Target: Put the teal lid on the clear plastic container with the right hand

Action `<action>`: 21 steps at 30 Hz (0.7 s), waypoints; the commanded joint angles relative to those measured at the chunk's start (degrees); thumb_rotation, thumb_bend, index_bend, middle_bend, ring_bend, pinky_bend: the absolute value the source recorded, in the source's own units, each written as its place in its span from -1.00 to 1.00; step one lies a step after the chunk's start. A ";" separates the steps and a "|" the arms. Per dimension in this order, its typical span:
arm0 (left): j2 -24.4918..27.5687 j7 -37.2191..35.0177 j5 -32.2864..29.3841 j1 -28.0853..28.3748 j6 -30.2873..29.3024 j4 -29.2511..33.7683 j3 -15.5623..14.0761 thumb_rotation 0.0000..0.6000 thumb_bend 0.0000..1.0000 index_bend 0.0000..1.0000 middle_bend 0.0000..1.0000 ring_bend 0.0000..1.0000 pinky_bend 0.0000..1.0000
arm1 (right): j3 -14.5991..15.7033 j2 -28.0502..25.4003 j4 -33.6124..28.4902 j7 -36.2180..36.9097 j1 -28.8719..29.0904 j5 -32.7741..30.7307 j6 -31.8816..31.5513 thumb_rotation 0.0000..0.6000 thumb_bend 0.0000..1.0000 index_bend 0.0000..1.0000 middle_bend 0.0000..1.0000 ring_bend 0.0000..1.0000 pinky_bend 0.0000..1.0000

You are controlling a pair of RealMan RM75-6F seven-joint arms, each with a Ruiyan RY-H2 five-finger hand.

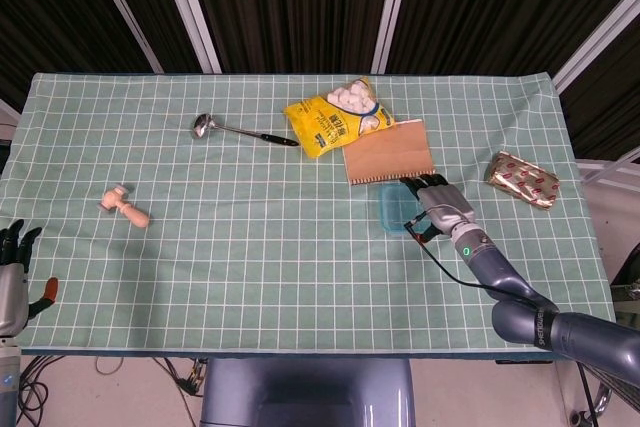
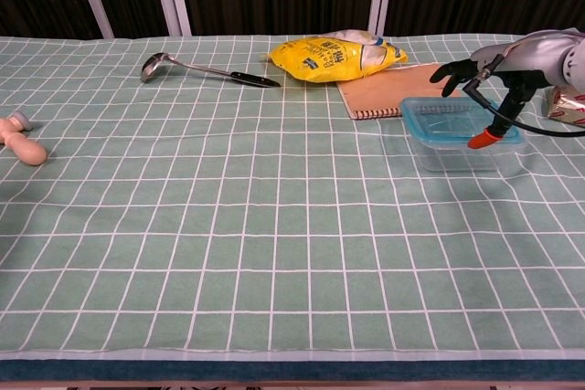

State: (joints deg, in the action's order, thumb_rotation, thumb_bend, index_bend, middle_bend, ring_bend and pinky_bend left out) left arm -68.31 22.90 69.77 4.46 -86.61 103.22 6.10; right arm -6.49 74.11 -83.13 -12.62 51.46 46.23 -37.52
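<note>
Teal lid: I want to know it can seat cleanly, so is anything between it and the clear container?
Nothing visible. The teal lid already lies on the clear plastic container, with the right hand over it.
</note>
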 commanded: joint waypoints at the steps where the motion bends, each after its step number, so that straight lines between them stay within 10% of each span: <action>1: 0.02 0.16 -0.18 0.03 0.04 0.04 0.02 1.00 -0.28 -0.73 -1.00 -1.00 -1.00 | 0.04 0.03 0.07 0.18 -0.05 0.15 -0.07 1.00 -0.36 -1.00 -0.13 -1.00 -1.00; 21: -0.16 0.53 -0.27 0.11 -0.15 0.09 -0.07 1.00 -0.28 -0.73 -1.00 -1.00 -1.00 | 0.43 -0.84 -0.15 1.17 -0.62 0.94 -0.31 1.00 -0.36 -1.00 -0.44 -1.00 -1.00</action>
State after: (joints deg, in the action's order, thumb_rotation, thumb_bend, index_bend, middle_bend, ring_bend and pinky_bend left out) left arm -68.47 23.43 69.50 4.58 -86.76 103.30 6.03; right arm -6.06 73.27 -83.28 -11.45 50.85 47.17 -37.84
